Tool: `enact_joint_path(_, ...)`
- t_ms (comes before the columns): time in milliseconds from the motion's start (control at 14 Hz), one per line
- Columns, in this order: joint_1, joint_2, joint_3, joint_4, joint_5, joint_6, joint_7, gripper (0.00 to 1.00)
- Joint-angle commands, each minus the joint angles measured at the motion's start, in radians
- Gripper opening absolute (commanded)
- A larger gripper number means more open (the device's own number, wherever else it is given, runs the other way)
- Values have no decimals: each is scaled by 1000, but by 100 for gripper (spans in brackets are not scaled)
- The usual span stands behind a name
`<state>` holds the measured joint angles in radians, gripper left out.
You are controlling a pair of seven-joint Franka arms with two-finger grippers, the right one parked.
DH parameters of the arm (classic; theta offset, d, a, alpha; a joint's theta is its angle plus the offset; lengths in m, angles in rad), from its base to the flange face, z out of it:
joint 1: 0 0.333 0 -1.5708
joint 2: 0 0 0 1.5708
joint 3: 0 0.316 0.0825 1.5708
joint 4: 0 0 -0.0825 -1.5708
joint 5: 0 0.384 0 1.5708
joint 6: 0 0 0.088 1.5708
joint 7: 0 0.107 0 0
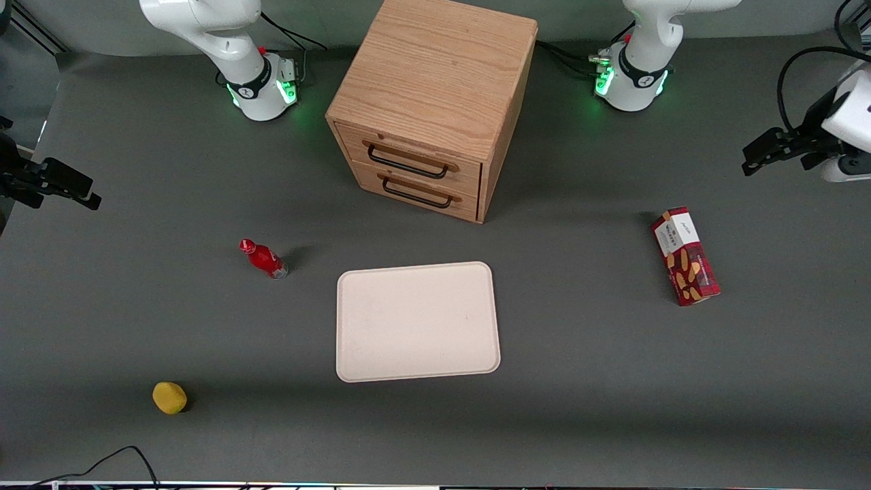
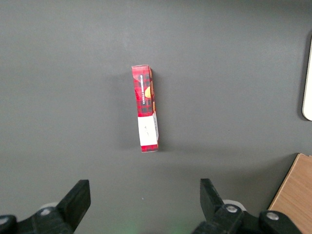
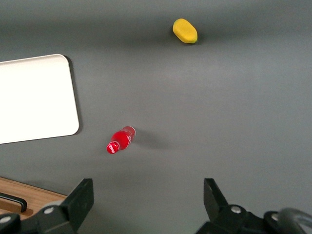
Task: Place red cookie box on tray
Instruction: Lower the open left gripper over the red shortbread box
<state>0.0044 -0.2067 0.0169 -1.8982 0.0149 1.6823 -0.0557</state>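
Observation:
The red cookie box (image 1: 684, 255) lies flat on the grey table toward the working arm's end, its white end panel pointing away from the front camera. It also shows in the left wrist view (image 2: 145, 108). The cream-white tray (image 1: 416, 320) lies in the middle of the table, in front of the drawer cabinet, and nothing is on it; its rim shows in the left wrist view (image 2: 308, 87). The left arm's gripper (image 1: 752, 162) hovers above the table, farther from the front camera than the box and apart from it. Its fingers (image 2: 78, 200) are wide open and hold nothing.
A wooden two-drawer cabinet (image 1: 432, 102) stands farther from the front camera than the tray. A small red bottle (image 1: 263, 258) lies beside the tray toward the parked arm's end. A yellow lemon-like object (image 1: 169, 397) lies nearer the front camera.

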Motion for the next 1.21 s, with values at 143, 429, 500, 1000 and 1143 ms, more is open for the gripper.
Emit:
enact_joint_path(143, 12, 59, -18, 83, -16, -82, 30, 100)
enact_joint_path(429, 5, 92, -20, 68, -1, -93, 43, 100)
enact_joint_path(500, 3, 111, -20, 56, -1, -72, 42, 100)
enact_joint_path(1000, 17, 349, -2, -119, -18, 402, 25, 100)
enact_joint_path(1143, 17, 366, 6, -214, -21, 563, 24, 100)
